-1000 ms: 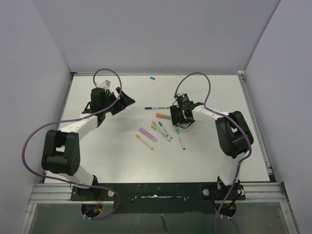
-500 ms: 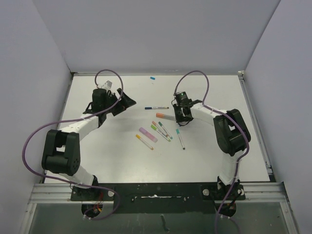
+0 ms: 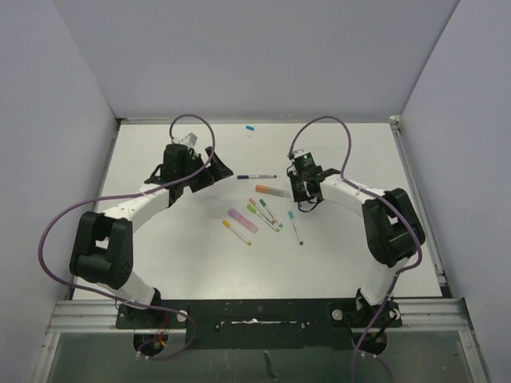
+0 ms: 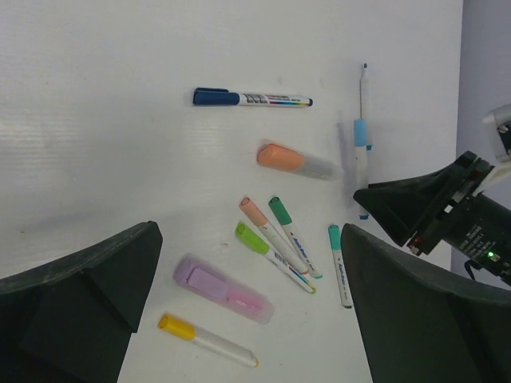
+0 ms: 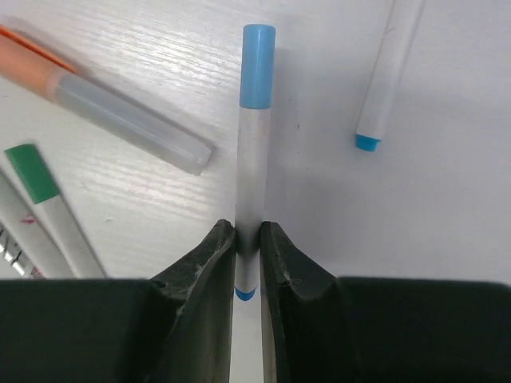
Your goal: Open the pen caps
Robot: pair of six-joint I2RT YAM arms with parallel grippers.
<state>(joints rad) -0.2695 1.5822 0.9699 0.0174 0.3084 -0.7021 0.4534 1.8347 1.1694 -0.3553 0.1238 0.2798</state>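
Right wrist view: the right claw is pinched narrow on a thin white pen. Its two dark fingers press against the near end of the barrel, and the pen is held up off the white worktop. The pen's light blue cap is on and points away from the claw. Just left of it lies the salmon-orange highlighter, its clear end toward the held pen but not touching it. A green-capped pen sits lower left, and a blue-tipped white pen lies apart at upper right.

From the left wrist, the left claw is spread wide above the worktop, holding nothing. The loose group of pens shows between its fingers: a lilac highlighter, a yellow-capped pen, a light-green-capped pen, a salmon-capped pen and a teal-capped pen, all lying close together. A dark-blue-capped pen lies by itself farther off.

From above, a small blue piece rests near the worktop's far edge, well apart from everything.
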